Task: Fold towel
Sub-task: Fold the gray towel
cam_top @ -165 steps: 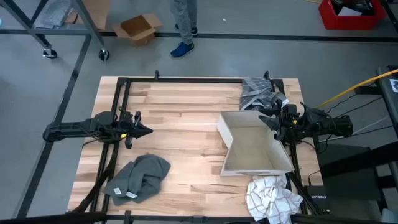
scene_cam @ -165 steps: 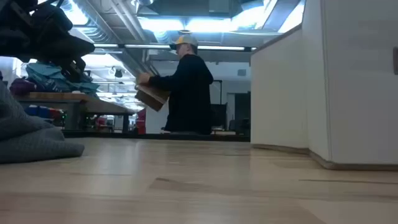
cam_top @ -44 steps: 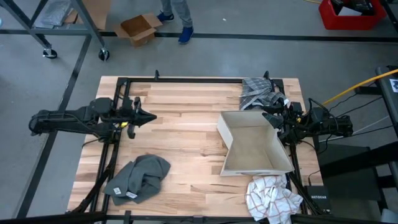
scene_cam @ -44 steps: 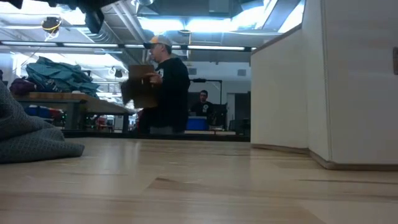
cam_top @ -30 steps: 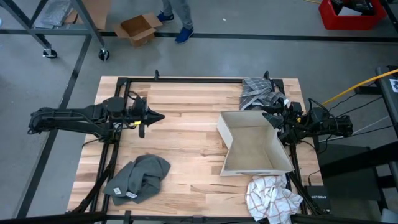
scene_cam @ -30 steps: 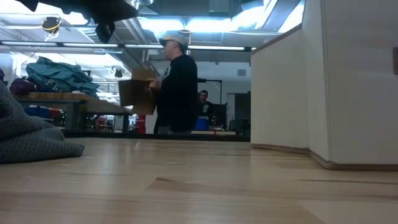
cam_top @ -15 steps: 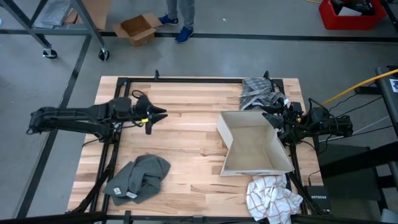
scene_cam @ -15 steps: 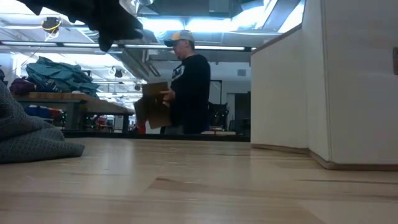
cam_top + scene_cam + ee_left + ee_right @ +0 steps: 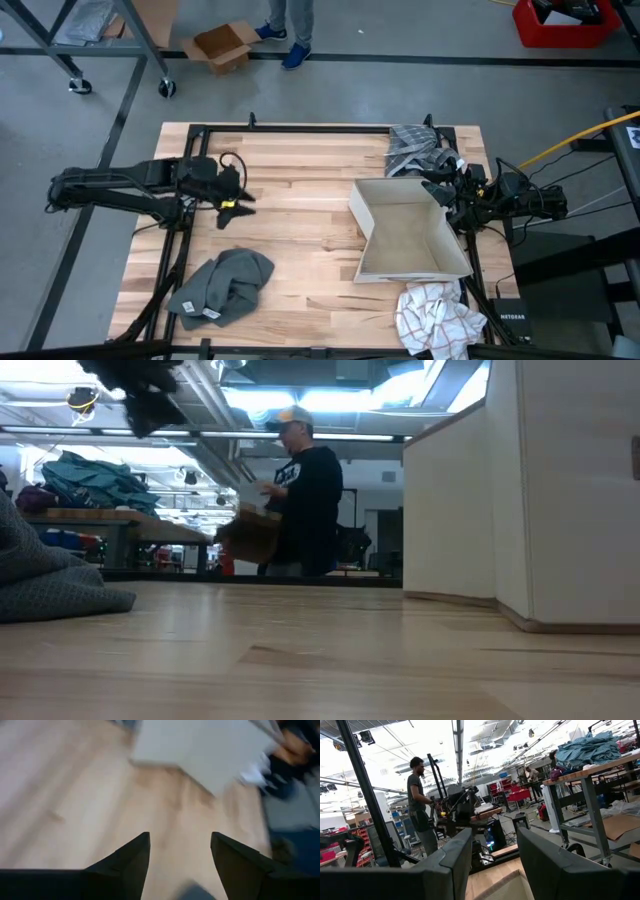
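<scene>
The grey towel (image 9: 225, 285) lies crumpled in a heap on the wooden table near its front left corner; in the low view its edge (image 9: 45, 575) rests on the tabletop. My left gripper (image 9: 235, 200) hangs open in the air over bare wood, on the far side of the towel, slanting downward; nothing is between its fingers (image 9: 180, 852). My right gripper (image 9: 440, 190) waits open (image 9: 494, 852) at the table's right edge, beside the white box.
An open white box (image 9: 405, 230) takes up the table's right half. A dark striped cloth (image 9: 415, 148) lies at the far right corner and a white checked cloth (image 9: 435, 320) at the near right. Bare wood (image 9: 300, 200) lies between towel and box. A person (image 9: 305, 495) stands beyond the table.
My left gripper went out toward the table's right, then drew back a little and tipped its fingers downward, toward the near edge and the towel. Its fingers have opened. The towel has not moved. My right arm kept still.
</scene>
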Controlling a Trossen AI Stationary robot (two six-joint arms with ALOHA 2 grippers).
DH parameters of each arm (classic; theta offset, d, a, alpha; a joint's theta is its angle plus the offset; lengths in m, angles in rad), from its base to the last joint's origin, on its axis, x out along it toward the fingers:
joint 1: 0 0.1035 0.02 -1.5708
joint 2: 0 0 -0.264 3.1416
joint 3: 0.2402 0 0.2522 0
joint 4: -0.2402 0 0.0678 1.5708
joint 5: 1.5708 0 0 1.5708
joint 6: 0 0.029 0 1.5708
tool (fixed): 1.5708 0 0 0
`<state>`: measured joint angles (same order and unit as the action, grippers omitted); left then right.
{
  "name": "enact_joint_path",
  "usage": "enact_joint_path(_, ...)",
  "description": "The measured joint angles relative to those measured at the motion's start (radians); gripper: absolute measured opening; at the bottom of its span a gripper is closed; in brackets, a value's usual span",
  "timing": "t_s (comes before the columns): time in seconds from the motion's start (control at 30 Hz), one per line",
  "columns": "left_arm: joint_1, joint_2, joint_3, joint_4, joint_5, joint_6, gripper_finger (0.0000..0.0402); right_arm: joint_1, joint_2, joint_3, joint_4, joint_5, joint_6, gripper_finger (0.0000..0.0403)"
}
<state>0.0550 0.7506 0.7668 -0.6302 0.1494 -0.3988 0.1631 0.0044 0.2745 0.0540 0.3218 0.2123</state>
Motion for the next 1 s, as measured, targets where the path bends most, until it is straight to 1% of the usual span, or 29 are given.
enact_joint_path(0.07, -0.026, 0.000, 0.030, -0.077, 0.066, -0.073, 0.0199, 0.000, 0.000, 0.000, 0.000, 0.000, 0.000, 0.0161)
enact_joint_path(0.2, -0.084, 0.002, 0.050, -0.164, 0.164, -0.232, 0.0199, 0.000, 0.000, 0.000, 0.000, 0.000, 0.000, 0.0161)
enact_joint_path(0.37, -0.173, 0.027, 0.049, -0.267, 0.215, -0.413, 0.0198, 0.000, 0.000, 0.000, 0.001, 0.000, 0.000, 0.0161)
enact_joint_path(0.53, -0.254, 0.072, 0.049, -0.287, 0.270, -0.584, 0.0198, 0.000, 0.000, 0.000, 0.000, -0.001, 0.000, 0.0161)
enact_joint_path(0.8, -0.357, 0.188, 0.049, -0.337, 0.274, -0.892, 0.0198, 0.000, 0.000, 0.000, 0.000, -0.001, 0.000, 0.0161)
enact_joint_path(1.0, -0.412, 0.298, 0.049, -0.326, 0.277, -1.082, 0.0198, 0.000, 0.000, 0.000, 0.000, -0.001, 0.000, 0.0161)
